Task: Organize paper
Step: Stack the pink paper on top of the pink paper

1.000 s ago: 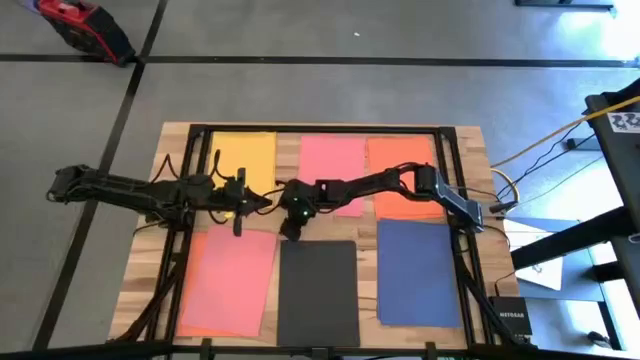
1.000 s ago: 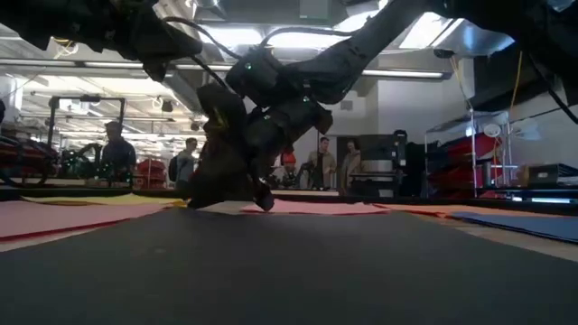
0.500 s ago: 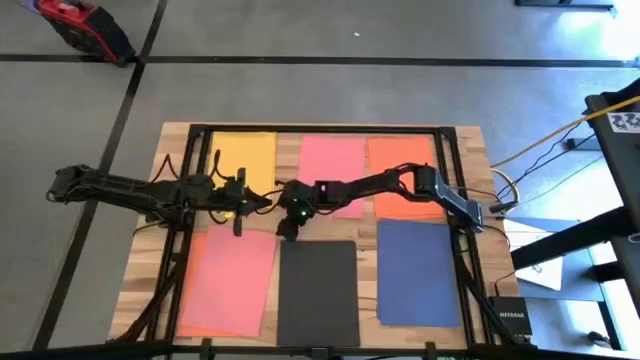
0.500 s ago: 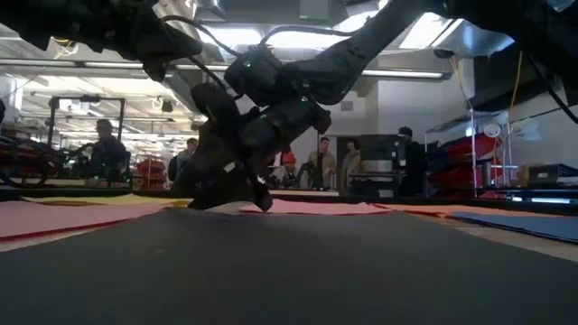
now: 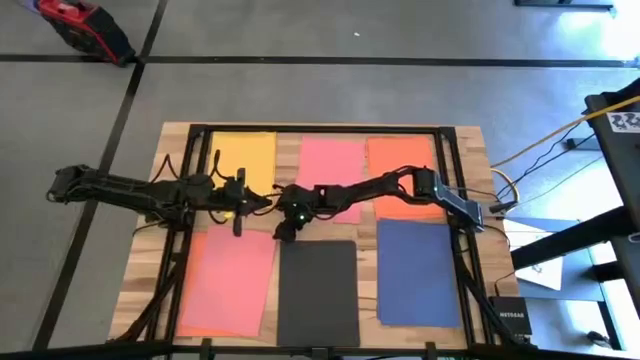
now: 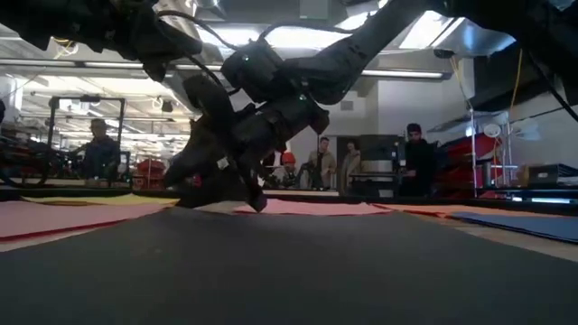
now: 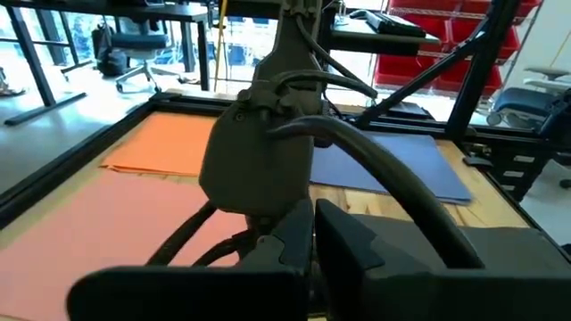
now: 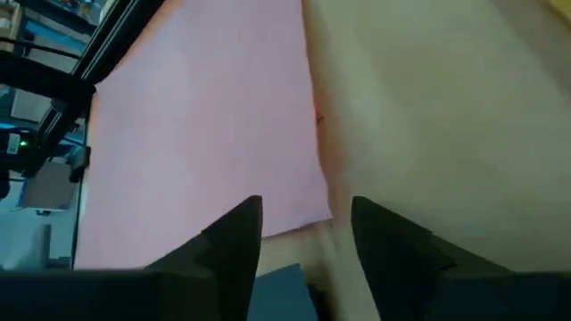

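**High view: seven sheets laid out, both hands near the worktop's middle**

High view shows the worktop (image 5: 470,150) carrying seven sheets in two rows. The far row holds the yellow sheet (image 5: 245,158), the pink sheet (image 5: 333,165) and the orange sheet (image 5: 400,170). The near row holds a salmon-pink sheet (image 5: 232,282) over an orange one, the black sheet (image 5: 318,292) and the dark blue sheet (image 5: 420,270).

The right hand (image 5: 283,229) sits low at the centre of the worktop, just beyond the black sheet's far edge and near the pink sheet's near left corner. In the right wrist view its two fingers (image 8: 234,239) stand apart with a narrow gap, holding nothing, the pink sheet's corner lying just ahead of them on bare wood.

The left hand (image 5: 262,203) reaches in from the left, close beside the right arm, at the yellow sheet's near edge. Whether its fingers are apart or together, I cannot tell.
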